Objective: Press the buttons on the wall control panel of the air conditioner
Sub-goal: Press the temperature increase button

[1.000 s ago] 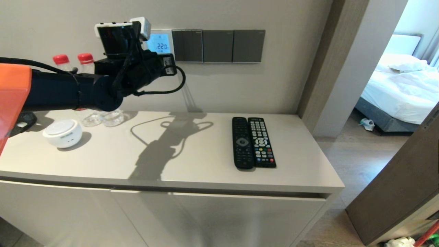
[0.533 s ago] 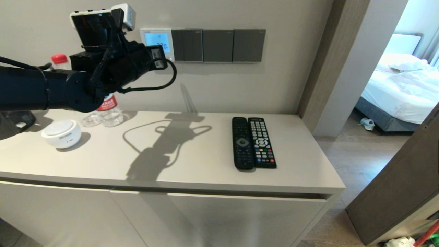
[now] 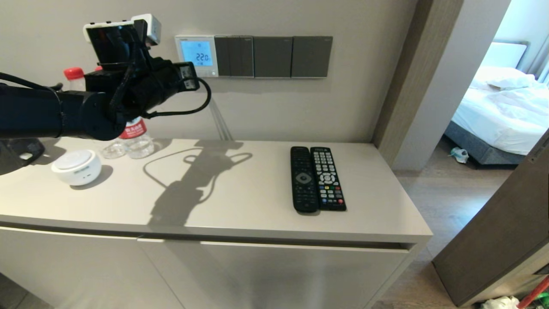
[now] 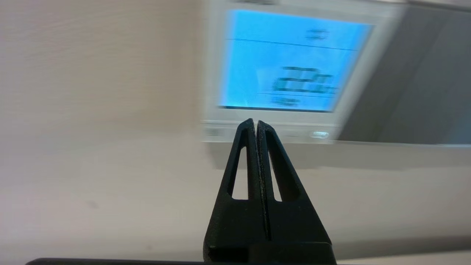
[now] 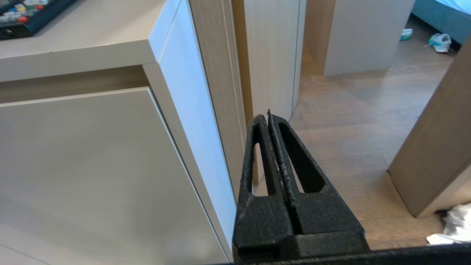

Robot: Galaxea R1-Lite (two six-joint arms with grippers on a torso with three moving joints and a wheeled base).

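The left gripper (image 4: 254, 122) is being held pressed shut, empty, its tips pointed at the buttons (image 4: 318, 134) under the air conditioner's wall control panel (image 4: 290, 62); contact cannot be told.

The head camera looks down across the cabinet top (image 3: 240, 189) toward the far wall. The left wrist camera sits close to the wall control panel (image 4: 283, 70), which both views share. The right wrist camera hangs low by the cabinet's right end, facing the floor (image 5: 349, 121).

We see a small square white plastic wall thermostat (image 3: 196, 56) with a screen lit bright blue and dark digits, beside three dark grey square switch plates (image 3: 272, 57). Two clear plastic bottles (image 3: 128, 137) carry red caps; two slim remotes (image 3: 317, 178) are black, one with multicoloured buttons.
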